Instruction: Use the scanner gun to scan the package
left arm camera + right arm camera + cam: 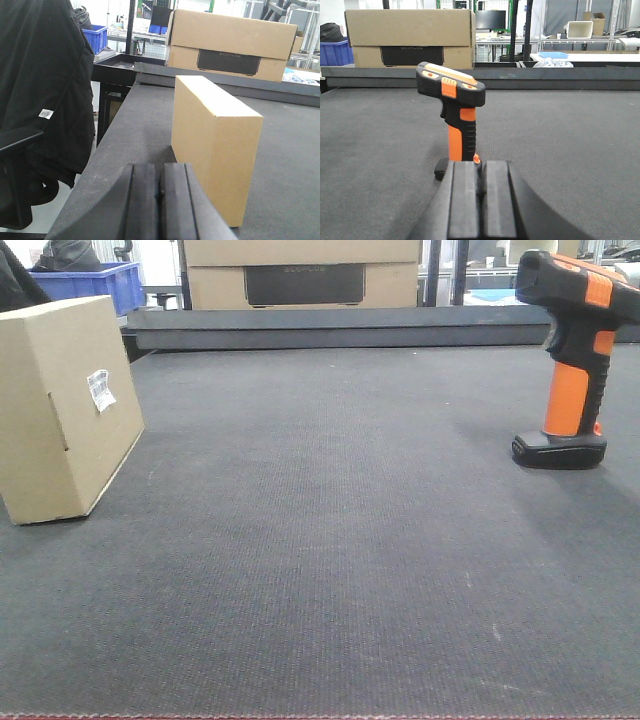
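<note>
A brown cardboard package [60,405] with a white label stands on edge at the table's left; it also shows in the left wrist view [215,137], just ahead and right of my left gripper [160,172], which is shut and empty. An orange and black scanner gun [572,355] stands upright on its base at the right. In the right wrist view the scanner gun [457,117] stands just beyond my right gripper [481,167], which is shut and empty. Neither gripper shows in the front view.
The table has a dark grey mat [330,540]. A large cardboard box [300,275] stands on a black platform behind it. A blue bin [95,282] is at the back left. A black jacket on a chair [40,90] hangs beside the table's left edge.
</note>
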{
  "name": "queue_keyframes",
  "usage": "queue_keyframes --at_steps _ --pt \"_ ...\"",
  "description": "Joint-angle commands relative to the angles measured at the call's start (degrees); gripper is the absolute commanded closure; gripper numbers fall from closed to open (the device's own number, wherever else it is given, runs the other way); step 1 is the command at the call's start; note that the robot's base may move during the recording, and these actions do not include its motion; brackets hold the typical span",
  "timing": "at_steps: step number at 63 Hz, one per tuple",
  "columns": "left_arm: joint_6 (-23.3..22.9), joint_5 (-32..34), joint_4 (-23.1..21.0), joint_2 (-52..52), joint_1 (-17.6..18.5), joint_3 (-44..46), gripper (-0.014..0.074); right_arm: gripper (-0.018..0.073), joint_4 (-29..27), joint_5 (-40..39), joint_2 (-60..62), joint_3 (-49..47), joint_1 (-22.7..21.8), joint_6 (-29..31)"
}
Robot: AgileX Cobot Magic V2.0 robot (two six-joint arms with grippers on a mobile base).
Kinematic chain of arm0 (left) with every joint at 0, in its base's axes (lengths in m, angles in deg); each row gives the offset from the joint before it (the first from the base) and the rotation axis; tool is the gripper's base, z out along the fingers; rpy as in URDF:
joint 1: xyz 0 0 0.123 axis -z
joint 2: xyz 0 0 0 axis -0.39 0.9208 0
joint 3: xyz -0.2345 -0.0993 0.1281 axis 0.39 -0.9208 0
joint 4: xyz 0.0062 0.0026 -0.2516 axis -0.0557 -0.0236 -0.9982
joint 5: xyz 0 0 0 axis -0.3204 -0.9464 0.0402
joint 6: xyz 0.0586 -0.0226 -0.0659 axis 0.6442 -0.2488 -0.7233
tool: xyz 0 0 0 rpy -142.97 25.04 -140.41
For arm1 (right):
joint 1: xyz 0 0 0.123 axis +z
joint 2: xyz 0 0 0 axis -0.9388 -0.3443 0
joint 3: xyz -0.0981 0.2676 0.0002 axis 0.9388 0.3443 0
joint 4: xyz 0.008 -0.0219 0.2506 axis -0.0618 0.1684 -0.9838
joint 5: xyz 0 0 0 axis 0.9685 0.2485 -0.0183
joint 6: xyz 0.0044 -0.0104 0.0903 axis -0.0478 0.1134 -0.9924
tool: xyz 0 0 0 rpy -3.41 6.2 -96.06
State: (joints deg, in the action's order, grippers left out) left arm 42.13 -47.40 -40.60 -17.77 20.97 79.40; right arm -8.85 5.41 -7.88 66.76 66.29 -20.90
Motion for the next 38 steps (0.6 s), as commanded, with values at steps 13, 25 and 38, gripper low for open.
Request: queue_keyframes --at_steps 13,25,38 --pt "0.21 0.74 -0.37 -0.15 -0.09 0.15 0.0707 0.0728 -0.02 -0.83 0.14 0.17 -0.23 0.01" --pt "0.21 0.74 -0.37 -0.15 -0.09 0.15 0.0707 0.0728 -0.02 -0.83 0.14 0.17 -0.23 0.01" --pt "0.21 0.74 -0.37 -0.15 -0.09 0.15 0.0707 0.0728 -0.02 -0.83 0.14 0.17 -0.23 0.01"
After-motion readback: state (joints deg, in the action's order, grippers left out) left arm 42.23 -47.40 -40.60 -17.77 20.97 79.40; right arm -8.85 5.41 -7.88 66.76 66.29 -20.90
